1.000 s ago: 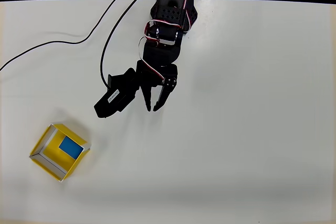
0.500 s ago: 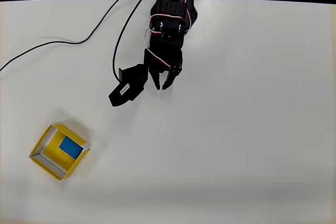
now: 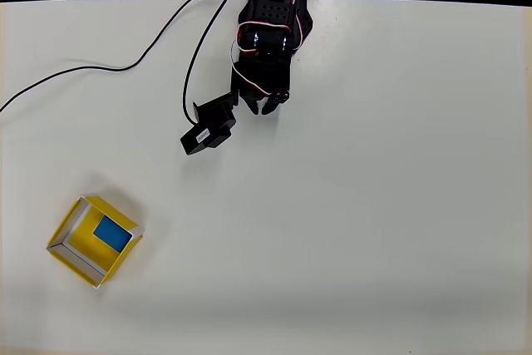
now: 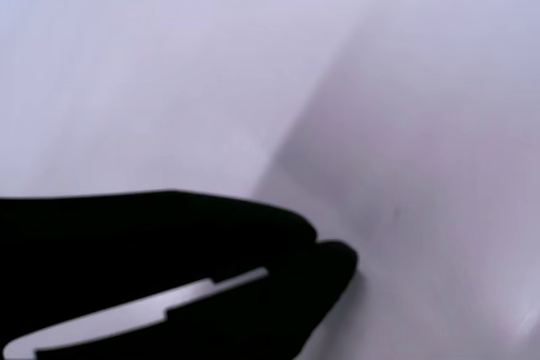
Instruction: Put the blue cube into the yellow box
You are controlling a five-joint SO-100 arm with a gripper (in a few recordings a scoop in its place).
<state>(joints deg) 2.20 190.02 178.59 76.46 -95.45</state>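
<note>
Overhead view is showing a broad white table (image 3: 399,205), smooth and matte, with a thin black cable (image 3: 100,67) trailing across its upper left. Near the top centre the black arm (image 3: 270,22) is folding in over its base, well apart from the box, which suggests the placing is already done. Its gripper (image 3: 260,106) is hanging empty over bare table; the fingertips are sitting close together and grasping nothing, and the wrist view agrees, showing the dark fingers (image 4: 194,292) nearly meeting. Down at the lower left the yellow box (image 3: 76,260), a square open-topped tray with thin white rim edges, is sitting turned on the diagonal. The blue cube (image 3: 111,234), small and smooth-faced, is lying inside on its floor.
</note>
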